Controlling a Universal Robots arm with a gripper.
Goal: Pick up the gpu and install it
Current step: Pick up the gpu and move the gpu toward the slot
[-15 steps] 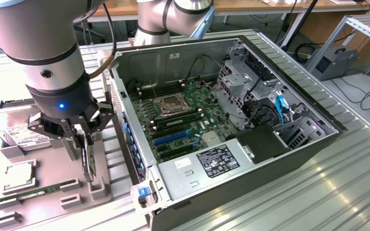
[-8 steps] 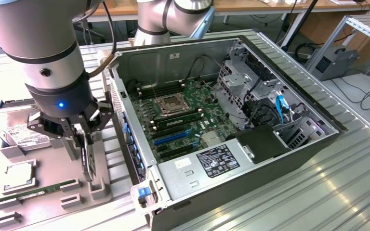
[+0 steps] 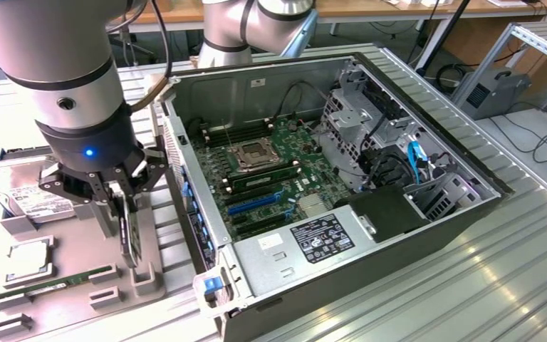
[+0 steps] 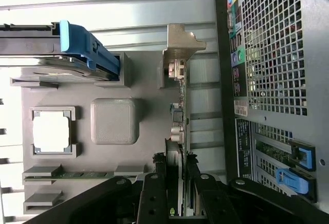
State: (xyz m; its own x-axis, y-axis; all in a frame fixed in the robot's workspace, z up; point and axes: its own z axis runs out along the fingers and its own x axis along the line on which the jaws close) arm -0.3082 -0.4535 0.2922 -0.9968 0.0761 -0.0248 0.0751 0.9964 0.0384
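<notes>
The gpu (image 3: 133, 251) stands on edge at the near right corner of the grey parts tray (image 3: 79, 303), on the exterior view's left beside the open computer case (image 3: 350, 178). In the wrist view the gpu (image 4: 179, 106) appears edge-on, its silver end bracket (image 4: 181, 41) at the far end. My gripper (image 3: 126, 229) comes straight down over the card. The two black fingers (image 4: 156, 188) press against both faces, so my gripper (image 4: 177, 175) is shut on the card. Its lower edge is level with the tray's holder blocks; I cannot tell whether it has lifted.
On the tray lie a silver hard drive (image 3: 28, 191) with a blue-tabbed caddy (image 4: 82, 44), a CPU (image 3: 28, 253) and a green RAM stick (image 3: 55, 283). The case lies open with the motherboard's blue slots (image 3: 254, 203) exposed. Its perforated rear panel (image 4: 272, 54) stands close beside the card.
</notes>
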